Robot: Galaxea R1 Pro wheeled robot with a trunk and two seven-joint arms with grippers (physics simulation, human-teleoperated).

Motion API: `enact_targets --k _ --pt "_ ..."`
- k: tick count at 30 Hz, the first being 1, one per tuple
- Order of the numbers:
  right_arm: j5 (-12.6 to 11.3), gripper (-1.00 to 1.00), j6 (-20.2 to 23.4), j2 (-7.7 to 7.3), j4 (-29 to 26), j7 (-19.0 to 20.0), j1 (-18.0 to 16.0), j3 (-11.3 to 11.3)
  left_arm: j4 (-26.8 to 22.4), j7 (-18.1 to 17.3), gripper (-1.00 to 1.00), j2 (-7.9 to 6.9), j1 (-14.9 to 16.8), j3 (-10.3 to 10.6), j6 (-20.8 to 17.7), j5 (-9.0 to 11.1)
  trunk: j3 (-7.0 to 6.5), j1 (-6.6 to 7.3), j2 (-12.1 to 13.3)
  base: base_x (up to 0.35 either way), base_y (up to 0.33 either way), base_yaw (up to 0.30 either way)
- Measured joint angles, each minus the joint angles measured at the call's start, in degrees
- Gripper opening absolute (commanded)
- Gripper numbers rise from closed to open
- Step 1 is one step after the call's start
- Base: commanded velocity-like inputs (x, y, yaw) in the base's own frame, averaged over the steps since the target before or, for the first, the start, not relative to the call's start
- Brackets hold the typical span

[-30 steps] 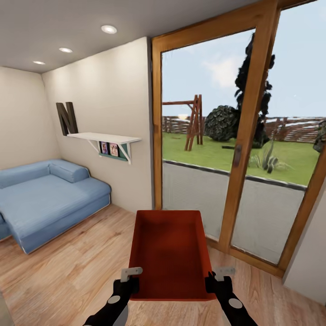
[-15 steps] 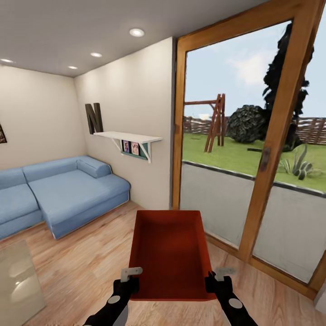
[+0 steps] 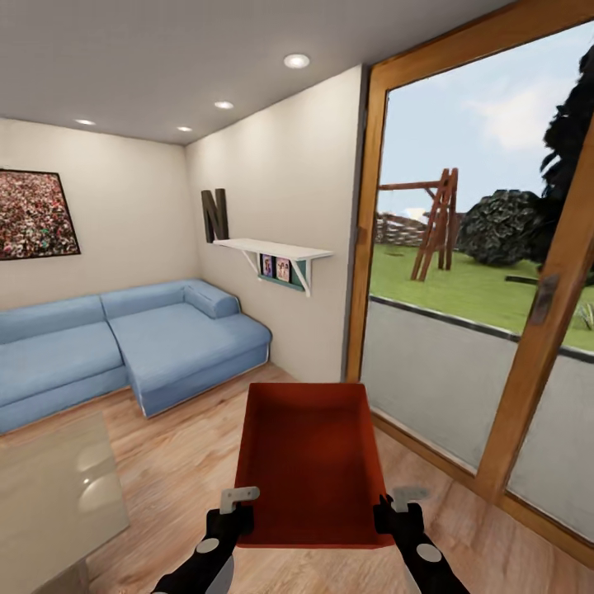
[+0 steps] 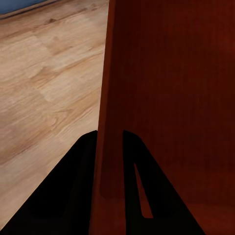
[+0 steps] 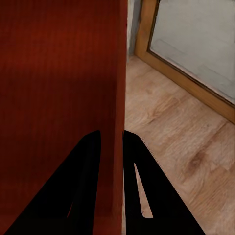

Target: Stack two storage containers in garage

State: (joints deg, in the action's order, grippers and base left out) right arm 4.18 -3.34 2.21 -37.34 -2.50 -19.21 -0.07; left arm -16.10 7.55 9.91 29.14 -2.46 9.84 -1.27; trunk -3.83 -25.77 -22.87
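Meanwhile whole head view swung left: blue sofa (image 3: pixel 140 346) and glass bench (image 3: pixel 49 495) came in, wood-framed glass door (image 3: pixel 528 330) slid right. Orange-red open-topped rectangular container (image 3: pixel 309 462) stayed centred, left pincer (image 3: pixel 233 511) and right pincer (image 3: pixel 396 510) each clamped on side wall. Judged: robot turning, carry underway, garage not reached.

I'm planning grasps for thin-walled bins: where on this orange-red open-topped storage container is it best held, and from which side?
By its long side walls near the close end, one from each side: the orange-red open-topped storage container has thin upright walls that a left gripper and right gripper can each straddle.
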Motion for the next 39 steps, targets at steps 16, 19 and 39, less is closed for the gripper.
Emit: enact_targets --k 16,19,39 --pt "0.0 -1.00 0.0 -0.01 0.0 0.0 0.0 0.0 0.2 0.0 -1.00 0.00 0.0 -0.1 0.2 0.0 0.00 0.00 0.0 0.000 0.000 0.300" --pt "0.0 -1.00 0.0 -0.02 0.0 0.0 0.0 0.0 0.2 0.0 -1.00 0.01 0.0 -0.1 0.2 0.0 0.00 0.00 0.0 0.000 0.000 0.300" --pt "0.0 -1.00 0.0 0.00 0.0 0.0 0.0 0.1 0.2 0.0 -1.00 0.00 0.0 -0.1 0.3 0.0 0.00 0.00 0.0 0.000 0.000 0.300"
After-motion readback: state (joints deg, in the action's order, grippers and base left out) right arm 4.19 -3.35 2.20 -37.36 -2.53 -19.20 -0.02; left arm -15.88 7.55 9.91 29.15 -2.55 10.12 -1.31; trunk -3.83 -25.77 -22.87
